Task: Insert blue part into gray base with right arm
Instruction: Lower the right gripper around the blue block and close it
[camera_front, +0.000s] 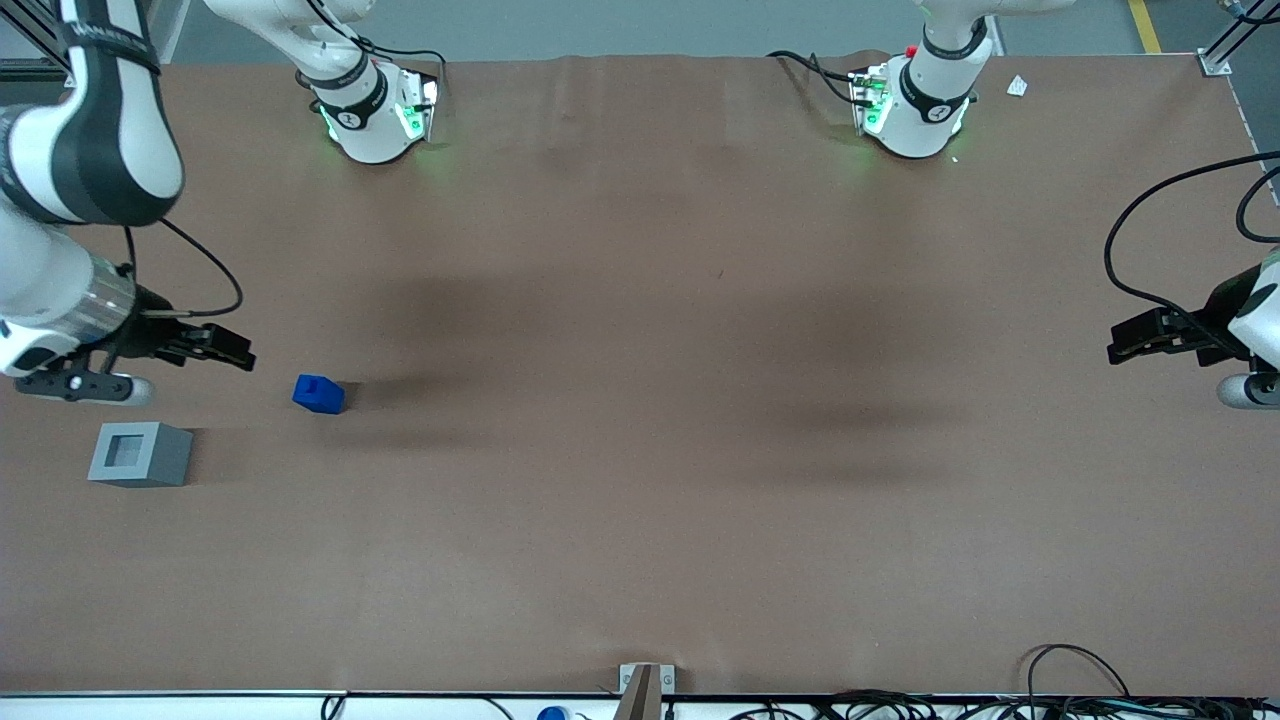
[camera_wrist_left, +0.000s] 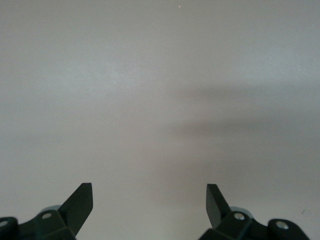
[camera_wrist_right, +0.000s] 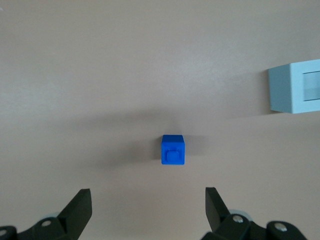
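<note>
The blue part (camera_front: 319, 393) lies on the brown table toward the working arm's end, its raised stub facing up; the wrist view shows the blue part (camera_wrist_right: 173, 149) ahead of the fingers. The gray base (camera_front: 140, 454) stands a little nearer the front camera, its square socket facing up; only a part of the gray base (camera_wrist_right: 295, 90) shows in the wrist view. My gripper (camera_front: 235, 352) hangs above the table beside the blue part, apart from it. The gripper (camera_wrist_right: 148, 200) is open, and nothing is between its fingers.
The brown table (camera_front: 640, 470) stretches toward the parked arm's end. Two arm bases (camera_front: 375, 110) stand farthest from the front camera. Cables (camera_front: 1080, 690) and a small bracket (camera_front: 645, 685) lie along the table's near edge.
</note>
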